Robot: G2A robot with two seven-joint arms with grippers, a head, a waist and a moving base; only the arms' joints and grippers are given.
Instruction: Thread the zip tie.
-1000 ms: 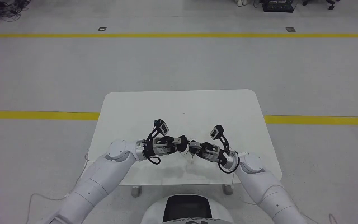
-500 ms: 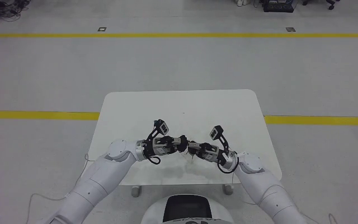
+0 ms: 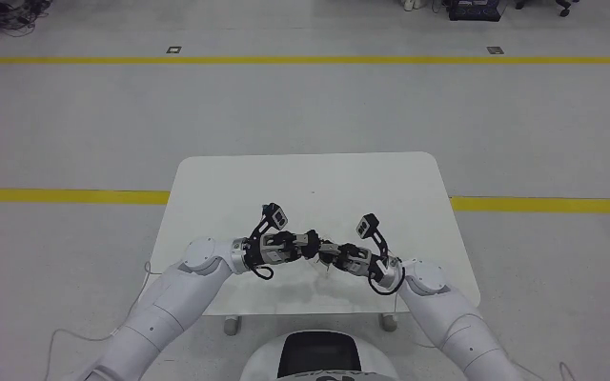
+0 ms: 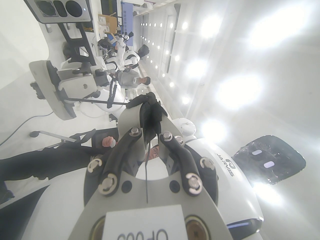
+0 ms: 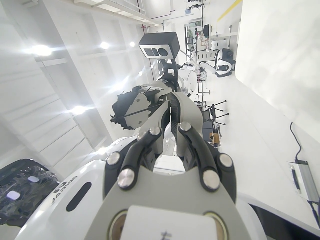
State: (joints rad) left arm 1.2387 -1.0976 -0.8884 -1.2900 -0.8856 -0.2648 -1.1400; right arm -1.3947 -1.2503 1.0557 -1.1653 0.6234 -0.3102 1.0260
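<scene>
The zip tie (image 4: 146, 176) is a thin black strip, held in the air between both grippers over the front middle of the white table (image 3: 381, 181). My left gripper (image 3: 310, 244) is shut on it. In the left wrist view the strip runs back from the left gripper's (image 4: 148, 106) pinched fingertips toward the wrist. My right gripper (image 3: 329, 251) meets the left one tip to tip and is shut on the tie too. In the right wrist view the zip tie (image 5: 135, 114) sticks out sideways from the right gripper's (image 5: 171, 106) closed fingertips, across the left gripper's grey body.
Most of the tabletop behind and beside the grippers is bare. A thin cable (image 3: 148, 271) hangs off the table's front left edge. Yellow floor lines (image 3: 534, 204) run past the table.
The right gripper has edged slightly toward the left gripper, closing the small gap between the tips. The left arm has stayed where it was.
</scene>
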